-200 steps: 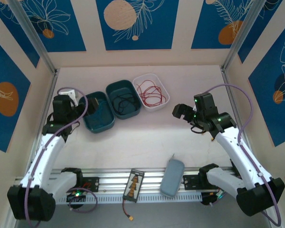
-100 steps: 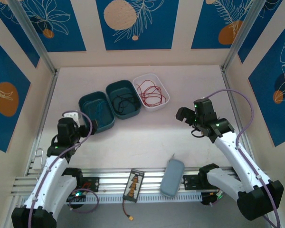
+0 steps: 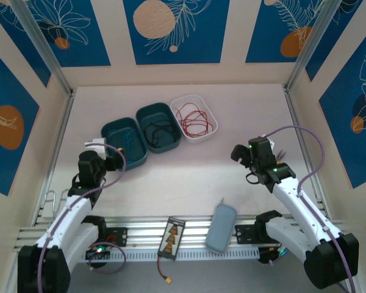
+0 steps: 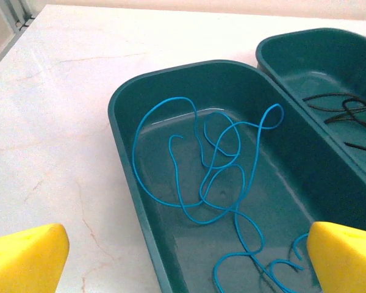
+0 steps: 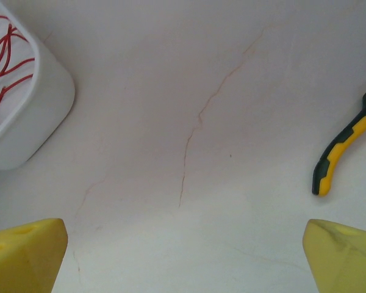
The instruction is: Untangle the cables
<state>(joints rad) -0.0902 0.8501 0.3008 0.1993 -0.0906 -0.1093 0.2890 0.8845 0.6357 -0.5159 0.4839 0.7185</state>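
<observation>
jaws on my left gripper [image 3: 111, 160] stand spread wide with nothing between them, just at the near end of the left teal tray [image 4: 119, 110]. the blue cable [image 4: 215, 160] lies loose on the floor of that tray, looping over itself. pressed against that tray's right side is the middle teal tray [image 3: 141, 115], and the black cable [image 3: 160, 129] lies coiled inside it. next along, just beside it, sits the white tray [image 3: 196, 97] with the red cable [image 3: 192, 120] heaped in it. so the cables lie apart, one colour to a tray, toward the far side of the table [image 3: 171, 180]. past a bare stretch of tabletop comes my right gripper [image 3: 240, 152], spread wide and empty too, hovering above the surface well to the right of the white tray. in its wrist view a tool [image 5: 341, 146] with a green and yellow handle lies flat on the table off to the right.
</observation>
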